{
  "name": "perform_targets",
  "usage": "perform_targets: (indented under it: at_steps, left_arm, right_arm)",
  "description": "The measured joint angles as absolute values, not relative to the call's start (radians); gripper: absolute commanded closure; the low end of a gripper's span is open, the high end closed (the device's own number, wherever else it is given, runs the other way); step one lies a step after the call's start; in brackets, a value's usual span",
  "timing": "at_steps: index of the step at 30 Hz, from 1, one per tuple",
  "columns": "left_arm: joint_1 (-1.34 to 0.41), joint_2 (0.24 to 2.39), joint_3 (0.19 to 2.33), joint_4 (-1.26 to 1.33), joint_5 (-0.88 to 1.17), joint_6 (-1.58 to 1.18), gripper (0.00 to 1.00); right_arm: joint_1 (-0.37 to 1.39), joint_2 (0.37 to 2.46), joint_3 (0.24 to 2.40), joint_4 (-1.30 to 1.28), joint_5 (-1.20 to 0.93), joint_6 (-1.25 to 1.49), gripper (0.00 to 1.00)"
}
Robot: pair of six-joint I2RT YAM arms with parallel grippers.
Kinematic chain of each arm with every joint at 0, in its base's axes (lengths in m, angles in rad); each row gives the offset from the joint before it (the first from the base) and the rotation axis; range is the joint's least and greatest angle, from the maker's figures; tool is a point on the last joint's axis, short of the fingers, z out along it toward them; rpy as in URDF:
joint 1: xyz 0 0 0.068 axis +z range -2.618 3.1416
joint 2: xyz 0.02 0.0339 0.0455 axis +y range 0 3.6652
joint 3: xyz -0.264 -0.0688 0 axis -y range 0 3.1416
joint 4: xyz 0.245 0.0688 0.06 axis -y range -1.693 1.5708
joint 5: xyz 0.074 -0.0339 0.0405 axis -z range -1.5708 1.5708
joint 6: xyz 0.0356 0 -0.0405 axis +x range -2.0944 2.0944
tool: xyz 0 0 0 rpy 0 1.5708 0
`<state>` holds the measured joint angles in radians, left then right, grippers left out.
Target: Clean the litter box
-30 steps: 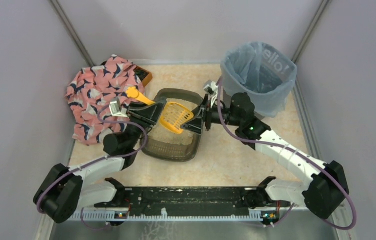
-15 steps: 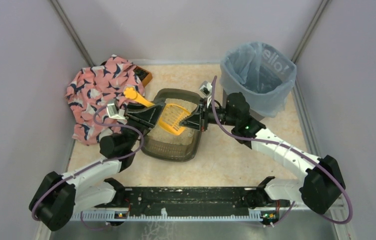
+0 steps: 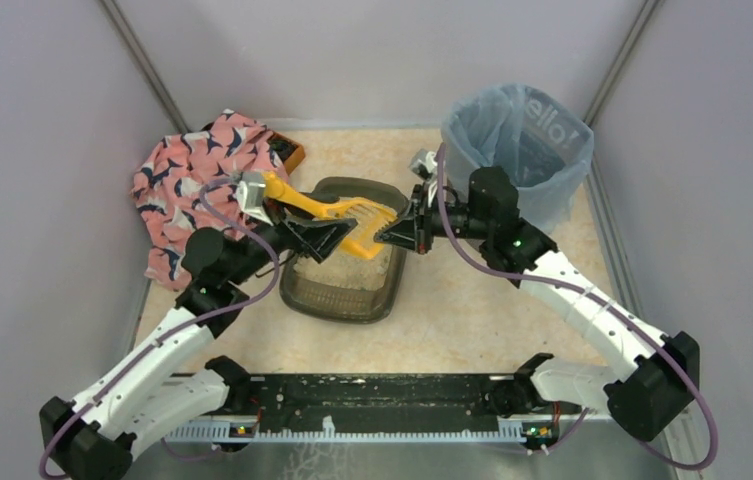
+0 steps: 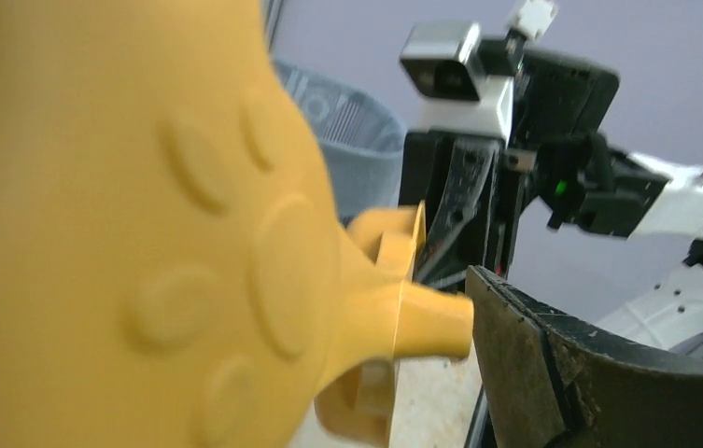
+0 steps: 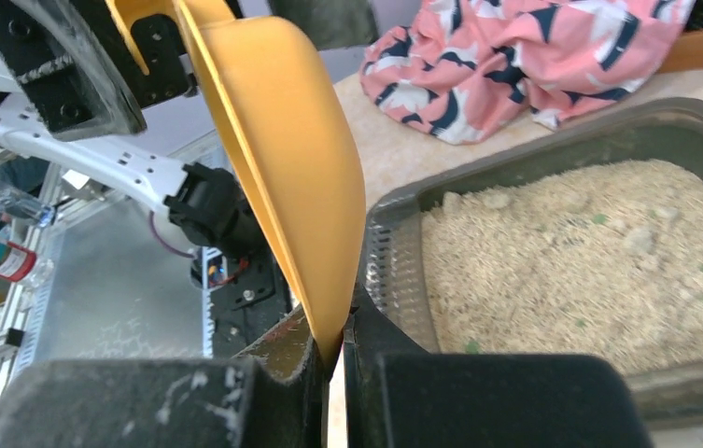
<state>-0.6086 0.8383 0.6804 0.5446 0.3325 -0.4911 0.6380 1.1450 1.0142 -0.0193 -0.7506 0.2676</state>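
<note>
The litter box (image 3: 337, 308) sat in the middle of the table (image 3: 472, 300), between the two arms, with pale litter spread across it. Above it hung the yellow scoop (image 3: 360, 214). The right gripper (image 5: 332, 355) was clamped tight on the thin edge of its bowl. The left gripper (image 3: 324, 238) stood spread wide around the handle end, and I couldn't tell whether it touched the handle.

It looked to me like a hand-over. To do it well, the left arm ought to draw straight back off the handle without knocking it. A pinch on so thin an edge would probably let the scoop swing. The right arm should wait until the handle is free, then move slowly. It might want a firmer hold before digging or heading to the bin (image 3: 517, 150).
</note>
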Motion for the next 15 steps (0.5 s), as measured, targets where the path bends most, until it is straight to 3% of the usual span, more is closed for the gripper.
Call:
perform_targets:
  at_steps: [8,15]
  left_arm:
    - [-0.609,0.799,0.717,0.18,0.352,-0.405,0.09]
    - [-0.607,0.757,0.765,0.091,0.347,-0.4,0.1]
  right_arm:
    - [0.518,1.135,1.018,-0.16,-0.811,0.182,1.0]
    - [0.512,1.13,1.015,-0.196,-0.833,0.155,1.0]
